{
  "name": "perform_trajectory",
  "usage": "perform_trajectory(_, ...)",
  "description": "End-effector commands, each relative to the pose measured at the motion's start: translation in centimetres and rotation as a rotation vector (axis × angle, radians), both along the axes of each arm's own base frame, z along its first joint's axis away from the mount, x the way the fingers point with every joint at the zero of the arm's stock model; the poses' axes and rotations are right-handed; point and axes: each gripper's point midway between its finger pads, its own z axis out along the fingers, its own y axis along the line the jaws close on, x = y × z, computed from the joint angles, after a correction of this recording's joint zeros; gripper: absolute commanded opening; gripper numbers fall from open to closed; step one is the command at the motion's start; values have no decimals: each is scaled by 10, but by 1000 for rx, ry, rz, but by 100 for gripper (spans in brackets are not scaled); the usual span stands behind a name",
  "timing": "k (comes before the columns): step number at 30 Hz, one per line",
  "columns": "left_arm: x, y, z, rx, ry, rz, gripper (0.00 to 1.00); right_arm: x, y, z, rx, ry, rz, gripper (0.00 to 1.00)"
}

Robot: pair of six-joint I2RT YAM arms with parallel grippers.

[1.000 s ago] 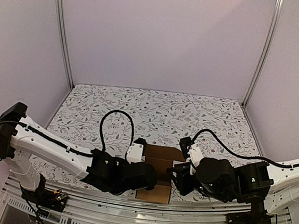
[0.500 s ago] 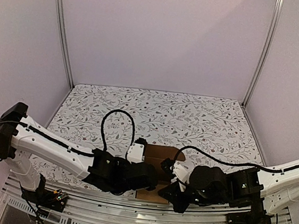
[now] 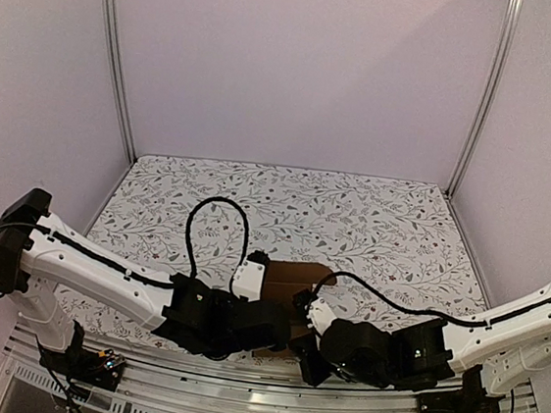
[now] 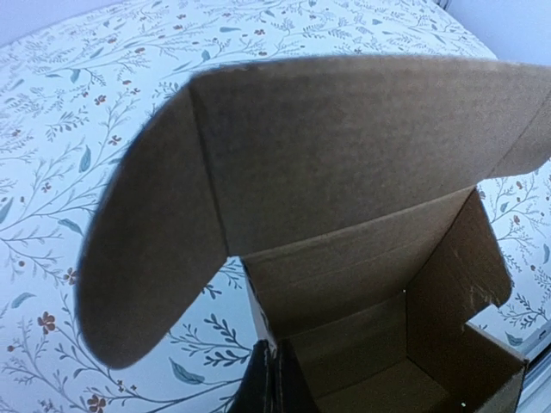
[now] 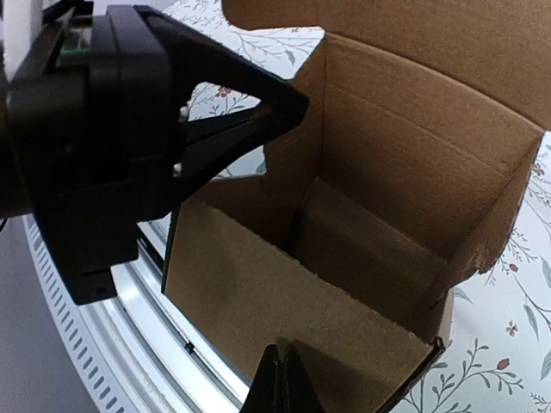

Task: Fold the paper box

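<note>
Between both arms, at the bench's point(image 3: 353, 215) near edge: the paper box point(image 3: 295, 273) stands open-topped.
Left tool point(image 4: 274, 379) is clenched on the box's left wall, so the box lies just to its right, lid flap upright on the far side. Right tool point(image 5: 280, 379), also clenched, touches the near wall; whether it pinches cardboard is unclear. A second ago that tool was released and farther right; the left arm is unchanged.

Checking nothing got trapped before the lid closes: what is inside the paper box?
Only bare cardboard shows inside the paper box: inner walls, a folded-in flap and some floor. No loose item is visible, but the near panel hides part of the floor.
</note>
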Motion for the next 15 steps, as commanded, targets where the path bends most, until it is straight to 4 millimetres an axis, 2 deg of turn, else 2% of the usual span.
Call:
perform_trajectory(1,-4,-3,-2,62,-26,-44,0,32,-14,-9,-46,-92,-181,0)
perform_trajectory(4,-3,-5,-3,71,-39,-58,0,44,-12,-8,-25,-121,-228,0)
perform_trajectory(15,-6,-4,-7,100,-53,-112,0,80,-8,-27,-12,-203,-369,0)
